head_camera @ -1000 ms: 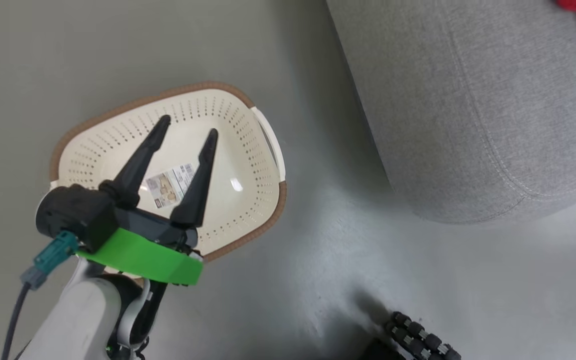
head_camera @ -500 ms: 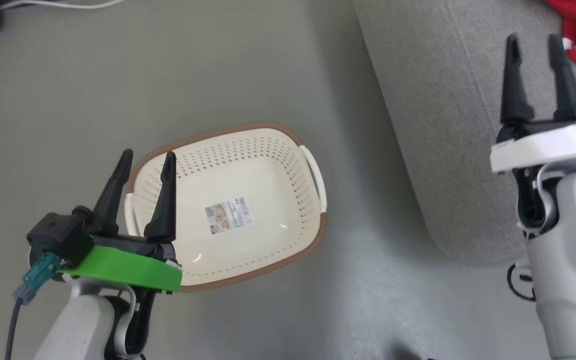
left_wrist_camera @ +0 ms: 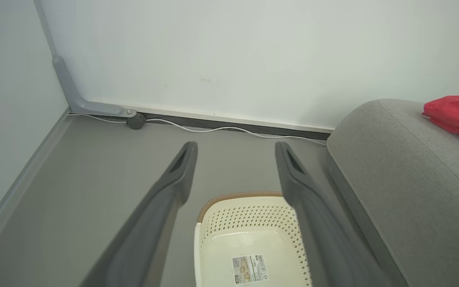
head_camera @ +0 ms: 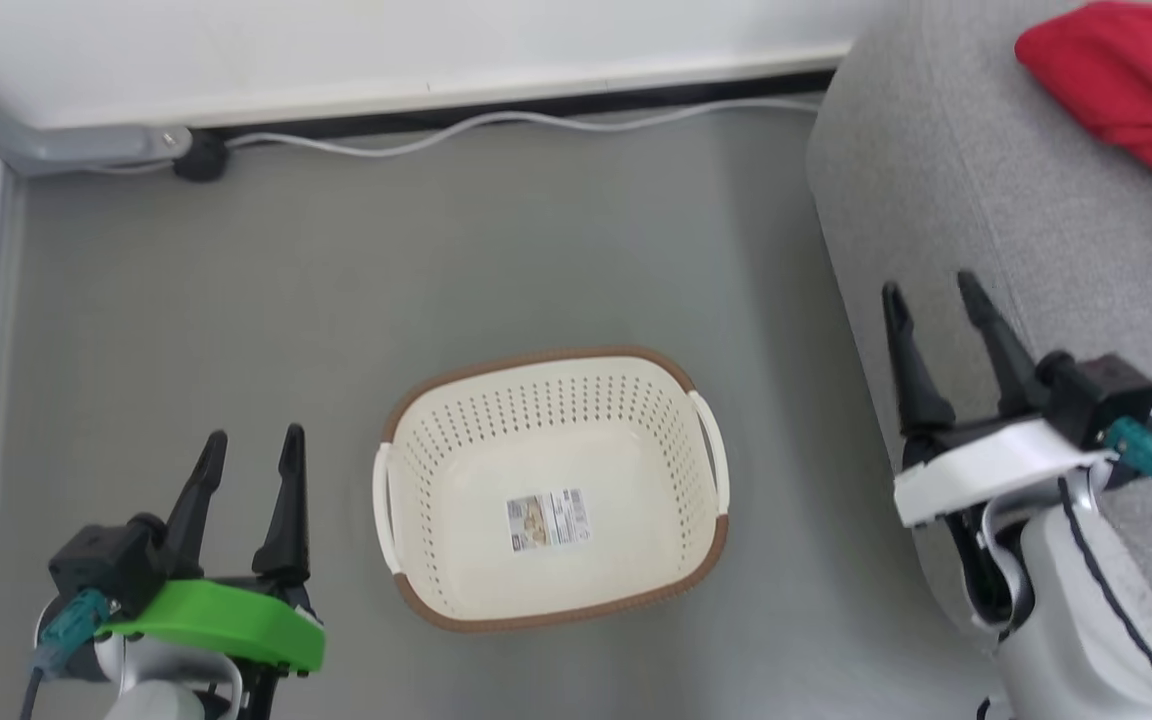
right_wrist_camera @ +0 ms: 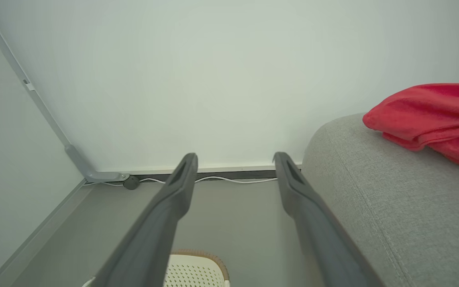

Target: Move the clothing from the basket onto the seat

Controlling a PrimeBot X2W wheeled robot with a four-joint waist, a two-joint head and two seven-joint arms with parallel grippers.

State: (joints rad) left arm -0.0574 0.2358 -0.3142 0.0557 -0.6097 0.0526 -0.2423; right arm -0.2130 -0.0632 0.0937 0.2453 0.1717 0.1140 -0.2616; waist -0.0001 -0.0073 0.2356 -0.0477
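**Red clothing (head_camera: 1126, 80) lies on the sofa (head_camera: 946, 200); the basket (head_camera: 546, 356) stands on the floor (head_camera: 236, 300) beside it.**

The left hand (head_camera: 256, 433) hangs over the floor just left of the basket, its two dark fingers spread wide and holding nothing. The right hand (head_camera: 929, 284) hangs at the sofa's rounded arm, right of the basket, fingers likewise spread wide with nothing between them. The cream basket sits upright between the two hands, apart from both, and its bare bottom carries a paper label (head_camera: 547, 519). The red clothing is bunched on top of the sofa at the far right of the head view, well apart from the right hand. A white cable (head_camera: 496, 122) runs along the foot of the wall behind.
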